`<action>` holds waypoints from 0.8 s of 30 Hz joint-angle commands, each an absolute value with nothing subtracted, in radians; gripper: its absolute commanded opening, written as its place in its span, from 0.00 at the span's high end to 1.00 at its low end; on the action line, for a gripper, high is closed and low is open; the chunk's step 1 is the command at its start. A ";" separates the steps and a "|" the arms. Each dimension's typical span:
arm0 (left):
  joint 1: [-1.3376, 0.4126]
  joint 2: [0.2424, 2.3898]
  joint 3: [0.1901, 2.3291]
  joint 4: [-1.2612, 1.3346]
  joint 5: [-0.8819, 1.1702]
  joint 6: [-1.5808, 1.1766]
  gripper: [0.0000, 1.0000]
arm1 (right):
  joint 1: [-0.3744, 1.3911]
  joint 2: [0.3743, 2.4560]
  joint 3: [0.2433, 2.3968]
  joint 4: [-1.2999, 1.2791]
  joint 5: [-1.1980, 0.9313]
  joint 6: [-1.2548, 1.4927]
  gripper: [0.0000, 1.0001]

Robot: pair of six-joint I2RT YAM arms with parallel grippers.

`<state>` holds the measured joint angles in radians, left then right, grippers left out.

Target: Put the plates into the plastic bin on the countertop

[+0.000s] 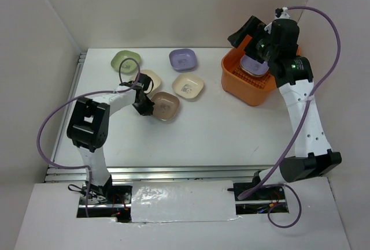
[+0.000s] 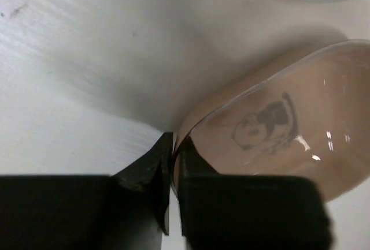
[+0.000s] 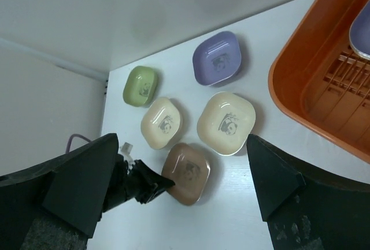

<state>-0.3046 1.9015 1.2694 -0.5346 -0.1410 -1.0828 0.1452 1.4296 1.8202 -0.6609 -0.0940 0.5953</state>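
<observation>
My left gripper is shut on the near-left rim of a brown plate on the white countertop. The left wrist view shows its jaws pinching that brown plate. A green plate, two cream plates and a lilac plate lie close by. My right gripper is open and empty above the orange bin, which holds a lilac plate. The right wrist view shows the brown plate and the bin.
White walls close in the countertop at the back and on both sides. A metal rail runs along the front edge. The bin stands in the back right corner. The left arm's purple cable loops over the left side.
</observation>
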 commanded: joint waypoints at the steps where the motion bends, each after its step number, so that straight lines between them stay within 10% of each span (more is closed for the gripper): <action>1: -0.322 1.885 1.235 -0.540 -0.198 -1.103 0.87 | 0.186 1.393 1.803 -0.631 -0.101 0.565 0.00; 3: -0.334 1.853 1.224 -0.564 -0.224 -1.108 1.00 | 0.207 1.399 1.755 -0.597 -0.116 0.554 0.00; 21: -0.480 1.394 1.337 -0.848 -0.045 -0.736 1.00 | 0.609 1.672 1.530 -0.558 -0.267 0.213 0.02; 24: -0.480 1.410 1.370 -0.859 -0.015 -0.723 1.00 | 0.652 1.712 1.517 -0.558 -0.249 0.225 0.18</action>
